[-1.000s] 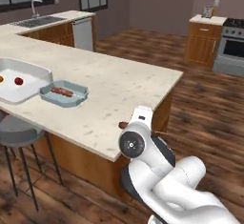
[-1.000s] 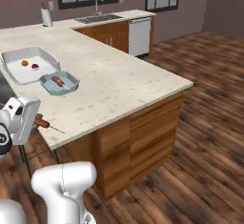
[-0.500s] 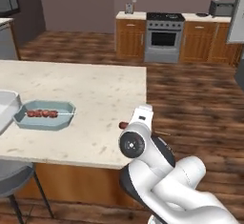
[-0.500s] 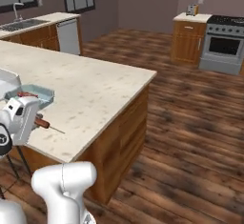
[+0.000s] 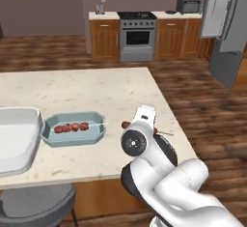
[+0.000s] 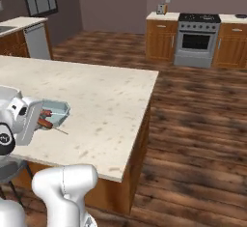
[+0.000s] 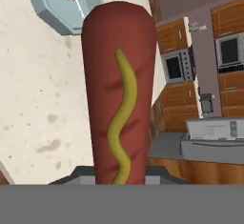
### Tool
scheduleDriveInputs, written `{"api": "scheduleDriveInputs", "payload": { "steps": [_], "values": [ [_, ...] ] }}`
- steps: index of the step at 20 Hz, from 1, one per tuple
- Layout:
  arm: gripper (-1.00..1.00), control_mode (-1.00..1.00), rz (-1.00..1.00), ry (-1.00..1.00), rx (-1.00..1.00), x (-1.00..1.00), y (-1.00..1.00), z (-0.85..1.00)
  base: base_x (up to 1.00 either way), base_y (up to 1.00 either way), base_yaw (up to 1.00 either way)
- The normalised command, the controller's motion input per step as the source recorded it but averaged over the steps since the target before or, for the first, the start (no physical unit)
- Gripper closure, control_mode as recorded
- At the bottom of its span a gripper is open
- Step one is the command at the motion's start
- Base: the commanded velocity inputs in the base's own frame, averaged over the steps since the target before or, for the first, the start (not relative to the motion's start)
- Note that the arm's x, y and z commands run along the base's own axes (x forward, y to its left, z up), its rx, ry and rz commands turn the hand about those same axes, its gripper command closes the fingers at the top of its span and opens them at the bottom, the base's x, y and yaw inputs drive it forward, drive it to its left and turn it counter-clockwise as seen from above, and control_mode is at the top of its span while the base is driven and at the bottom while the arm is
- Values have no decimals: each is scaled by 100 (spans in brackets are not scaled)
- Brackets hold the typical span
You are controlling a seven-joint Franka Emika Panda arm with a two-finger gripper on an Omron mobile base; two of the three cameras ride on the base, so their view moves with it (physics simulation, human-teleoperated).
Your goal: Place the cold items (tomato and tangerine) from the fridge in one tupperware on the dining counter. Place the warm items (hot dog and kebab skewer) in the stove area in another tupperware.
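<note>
My gripper (image 7: 119, 173) is shut on the hot dog (image 7: 119, 89), a brown-red sausage with a wavy mustard line. It hangs over the near right end of the dining counter (image 5: 96, 91). One red end of the hot dog (image 5: 126, 124) pokes out left of the hand. Left of it sits the teal tupperware (image 5: 72, 138), apart from the hand, with the kebab skewer (image 5: 71, 127) lying inside. The white tupperware (image 5: 19, 139) stands further left, cut by the frame edge. The tomato and tangerine are out of view. From the right base camera my gripper (image 6: 41, 120) is beside the teal tupperware (image 6: 60, 109).
The stove (image 5: 137, 33) stands between wooden cabinets at the back wall. The grey fridge (image 5: 226, 18) is at the far right with its door open. A grey stool (image 5: 38, 206) stands under the counter's near edge. Wood floor lies open to the right.
Both base views have swung round, so the camera moved; the stove and fridge have come into the picture. The hot dog stays in the shut gripper, the kebab in the teal container.
</note>
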Motion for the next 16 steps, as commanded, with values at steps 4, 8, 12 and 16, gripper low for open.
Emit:
{"api": "scheduleDriveInputs", "payload": {
  "steps": [4, 8, 12, 16],
  "values": [
    [100, 100, 0, 0, 0, 0, 0, 0, 0, 100, -40],
    [100, 100, 0, 0, 0, 0, 0, 0, 0, 100, -40],
    [100, 100, 0, 0, 0, 0, 0, 0, 0, 100, -39],
    [100, -100, -5, 29, -9, 66, 67, 0, 0, 0, 0]
  ]
}}
